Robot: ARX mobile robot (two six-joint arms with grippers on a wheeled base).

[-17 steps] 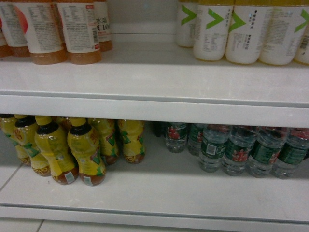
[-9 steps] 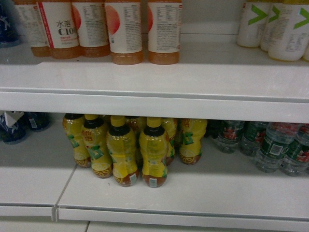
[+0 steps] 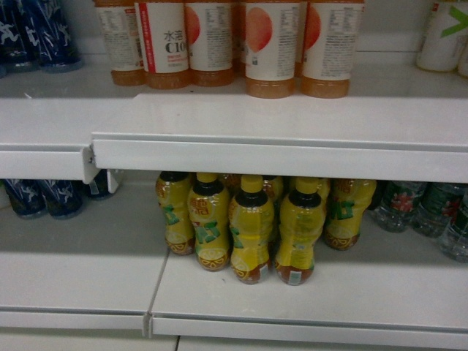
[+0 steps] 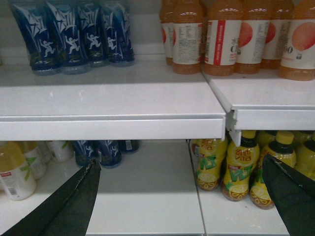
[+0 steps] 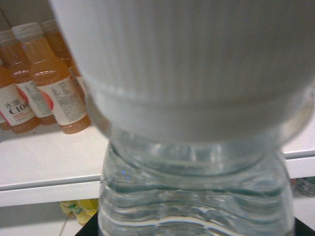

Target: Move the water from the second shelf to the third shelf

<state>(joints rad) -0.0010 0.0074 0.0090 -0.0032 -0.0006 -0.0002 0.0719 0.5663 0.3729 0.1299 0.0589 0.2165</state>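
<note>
– Close against the right wrist camera, what is that?

– That's the water bottle (image 5: 197,196), white cap and clear ribbed body filling your view. It hangs in front of the shelves, so I judge the right gripper (image 5: 192,233) has its jaws closed on it. Only dark slivers of them show at the bottom edge.

– And my left side?

– The left gripper (image 4: 179,196) has its jaws spread wide with nothing between them, facing a bare stretch of the lower shelf (image 4: 147,196).

– What changed farther out?

– Your head view has swung left over the last second. The other water bottles (image 3: 420,208), which sat centre-right on that lower shelf, are now at the far right edge. The yellow drink bottles (image 3: 252,230) take the middle, and dark blue bottles (image 3: 44,197) have come in on the left. The orange drink bottles (image 3: 270,47) stand on the shelf above.

– Meaning?

– The pick looks done and you're travelling with the bottle. I can't tell from here which board is the third shelf, so settle that before you set it down.
</note>
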